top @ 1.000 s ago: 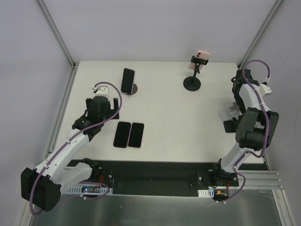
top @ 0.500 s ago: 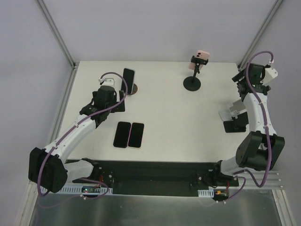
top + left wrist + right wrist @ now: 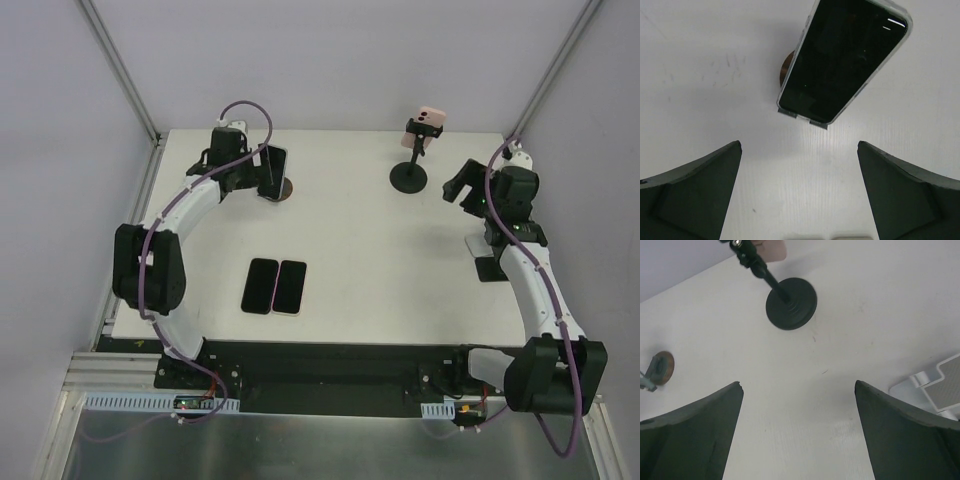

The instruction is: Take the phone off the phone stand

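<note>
Nearest, two spare phones point(image 3: 262, 286) lie flat on the table point(image 3: 380, 260); farther right, the right gripper point(image 3: 798, 385) hangs spread wide and empty. At the far left the left gripper point(image 3: 799, 150), likewise spread and empty, faces the dark phone point(image 3: 840, 55), which leans in its small phone stand point(image 3: 785, 75), bottom edge on a metal lip point(image 3: 810, 120). It looks rigid, light and glossy, probably slippery, so pinch its long edges mid-height and lift clear of the lip.

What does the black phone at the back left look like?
The phone has a dark screen and a pale, clear-looking rim. It leans tilted on a little stand with a round brown base, its bottom edge resting in a small metal lip. Nothing else touches it; the open left pincer hangs nearby.
</note>
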Action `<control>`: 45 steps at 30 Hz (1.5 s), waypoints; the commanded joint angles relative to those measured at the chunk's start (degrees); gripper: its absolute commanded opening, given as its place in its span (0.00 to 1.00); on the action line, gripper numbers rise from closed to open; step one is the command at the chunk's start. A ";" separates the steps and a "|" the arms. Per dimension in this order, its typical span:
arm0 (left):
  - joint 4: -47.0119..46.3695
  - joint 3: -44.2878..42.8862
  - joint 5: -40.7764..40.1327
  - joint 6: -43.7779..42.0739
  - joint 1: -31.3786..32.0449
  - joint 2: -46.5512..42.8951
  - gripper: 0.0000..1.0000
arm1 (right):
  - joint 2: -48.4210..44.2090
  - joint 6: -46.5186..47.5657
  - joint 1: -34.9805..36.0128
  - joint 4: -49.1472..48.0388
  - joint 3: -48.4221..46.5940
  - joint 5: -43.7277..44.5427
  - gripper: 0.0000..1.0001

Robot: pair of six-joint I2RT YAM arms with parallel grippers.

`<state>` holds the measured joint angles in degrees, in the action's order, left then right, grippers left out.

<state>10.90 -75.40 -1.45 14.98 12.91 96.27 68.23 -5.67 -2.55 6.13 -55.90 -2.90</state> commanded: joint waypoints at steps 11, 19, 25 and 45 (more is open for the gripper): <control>-7.73 -14.16 18.15 -16.20 -2.10 15.08 0.99 | -9.86 3.65 2.46 1.25 5.80 -6.07 0.96; -10.10 -14.60 17.36 -17.80 -2.10 18.60 0.99 | -11.19 4.53 2.37 3.71 5.89 -5.80 0.96; -12.56 -15.04 15.96 -17.80 -2.10 20.54 0.99 | -10.83 4.35 2.46 4.24 5.36 -6.86 0.96; -13.27 -14.43 18.50 -16.04 -2.10 20.19 0.53 | -11.27 2.77 2.46 4.42 6.50 -8.79 0.96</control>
<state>-0.58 -89.56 15.77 -0.97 10.81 118.93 58.24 -2.33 -0.23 10.96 -49.80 -10.70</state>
